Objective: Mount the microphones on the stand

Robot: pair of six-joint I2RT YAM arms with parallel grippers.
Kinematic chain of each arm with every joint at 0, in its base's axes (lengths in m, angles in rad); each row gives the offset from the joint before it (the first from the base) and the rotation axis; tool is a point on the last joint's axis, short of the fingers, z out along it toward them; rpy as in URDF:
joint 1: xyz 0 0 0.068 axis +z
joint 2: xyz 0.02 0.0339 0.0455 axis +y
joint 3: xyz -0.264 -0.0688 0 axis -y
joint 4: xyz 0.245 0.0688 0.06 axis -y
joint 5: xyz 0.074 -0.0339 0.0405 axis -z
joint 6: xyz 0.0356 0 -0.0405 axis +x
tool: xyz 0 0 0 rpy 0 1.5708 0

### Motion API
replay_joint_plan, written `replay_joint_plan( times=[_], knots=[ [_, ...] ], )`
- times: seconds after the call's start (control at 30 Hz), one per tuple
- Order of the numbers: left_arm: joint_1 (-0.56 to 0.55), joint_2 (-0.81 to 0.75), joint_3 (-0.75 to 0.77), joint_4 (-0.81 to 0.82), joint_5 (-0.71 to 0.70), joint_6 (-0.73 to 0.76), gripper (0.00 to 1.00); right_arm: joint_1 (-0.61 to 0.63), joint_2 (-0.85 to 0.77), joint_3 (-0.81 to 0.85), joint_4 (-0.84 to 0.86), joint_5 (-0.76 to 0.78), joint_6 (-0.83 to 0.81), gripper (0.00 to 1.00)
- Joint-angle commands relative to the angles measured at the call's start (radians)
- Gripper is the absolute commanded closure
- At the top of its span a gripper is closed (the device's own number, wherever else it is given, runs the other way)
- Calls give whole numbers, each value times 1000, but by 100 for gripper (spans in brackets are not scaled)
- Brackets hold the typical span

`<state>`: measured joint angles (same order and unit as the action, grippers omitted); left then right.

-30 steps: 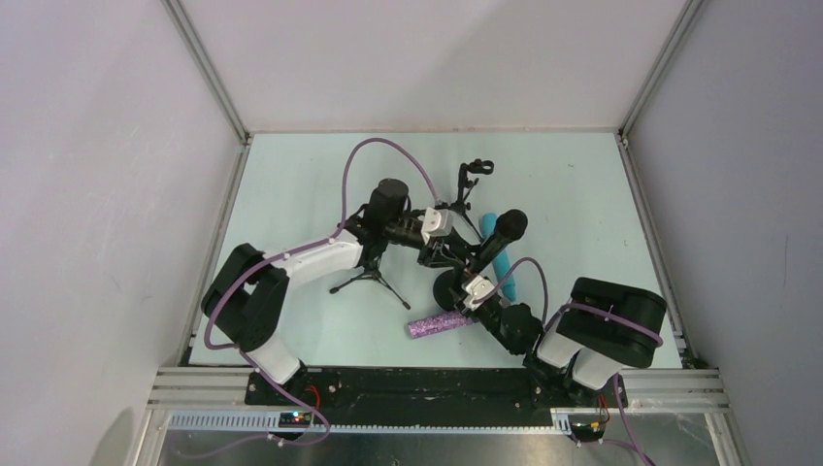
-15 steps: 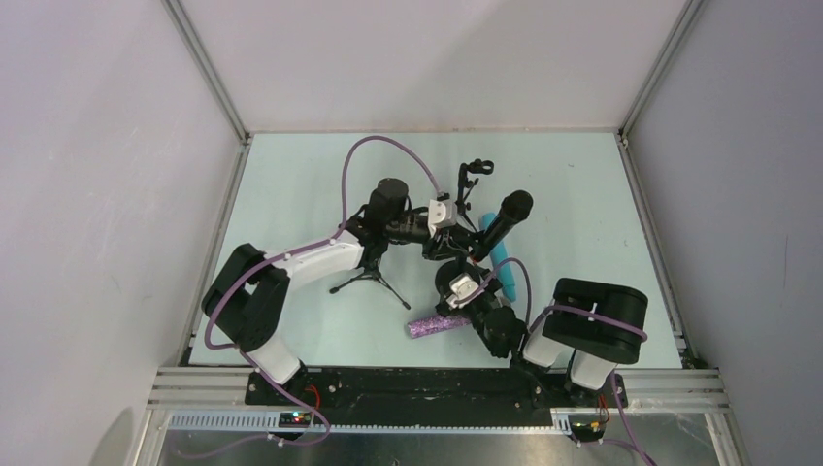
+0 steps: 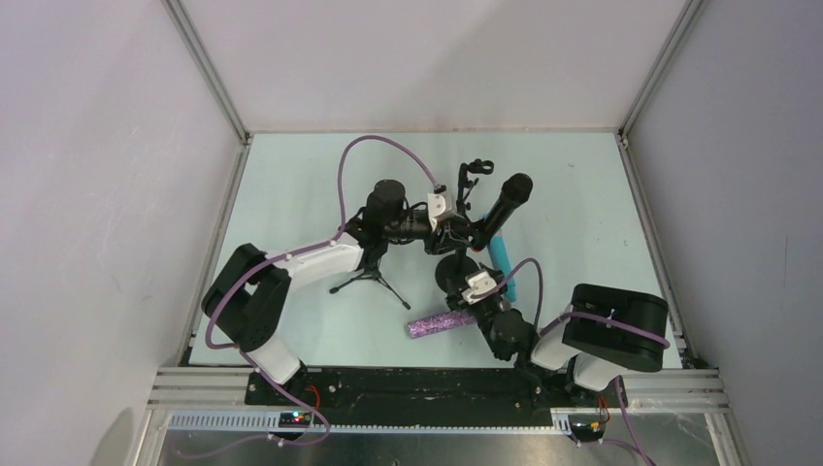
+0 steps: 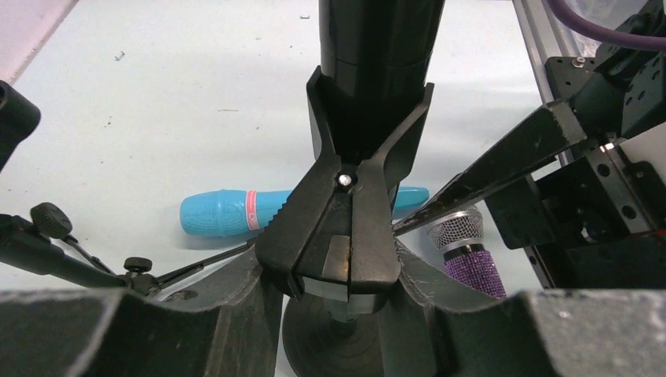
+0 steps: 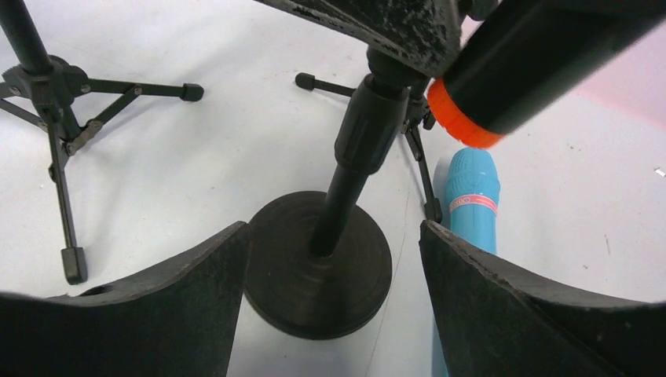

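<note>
The left gripper (image 4: 338,302) is clamping the clip (image 4: 345,204) of the stand (image 5: 357,157), which is cradling the tilted black microphone (image 3: 505,206); the right gripper (image 5: 334,275) is hanging open near its base (image 5: 283,290), while the blue microphone (image 3: 503,262) and purple microphone (image 3: 439,323) are lying on the table (image 3: 291,184)

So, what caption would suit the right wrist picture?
Open right gripper faces the round-base stand, blue microphone lying beside it.

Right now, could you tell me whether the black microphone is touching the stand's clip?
Touching. The left wrist view shows the black microphone seated in the clip, with both prongs hugging its body and no gap.
</note>
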<state>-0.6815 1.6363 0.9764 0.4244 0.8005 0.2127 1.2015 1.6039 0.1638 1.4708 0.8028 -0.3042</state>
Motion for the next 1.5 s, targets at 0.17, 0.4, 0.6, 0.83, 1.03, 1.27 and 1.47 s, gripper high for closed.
replay_joint_plan(
  times=[0.17, 0.4, 0.6, 0.83, 1.03, 1.27, 1.47],
  knots=[
    [0, -16, -9, 157, -34, -60, 100, -4, -96, -70, -1, -52, 358, 13],
    [0, -17, -19, 165, -35, -60, 100, -65, -68, -39, -27, -86, 511, 35],
    [-1, -9, -14, 170, -27, -75, 100, -102, 5, -10, 26, -59, 545, 50],
    [0, -9, -18, 174, -20, -81, 100, -93, 119, 98, 39, 29, 468, 53],
    [0, -8, -18, 174, -17, -81, 100, -109, 183, 163, 40, 96, 431, 47],
    [0, -9, -17, 176, -12, -85, 100, -122, 246, 201, 40, 134, 440, 51],
    [-1, -9, -16, 181, -5, -91, 100, -130, 291, 235, 42, 162, 427, 66]
  ],
)
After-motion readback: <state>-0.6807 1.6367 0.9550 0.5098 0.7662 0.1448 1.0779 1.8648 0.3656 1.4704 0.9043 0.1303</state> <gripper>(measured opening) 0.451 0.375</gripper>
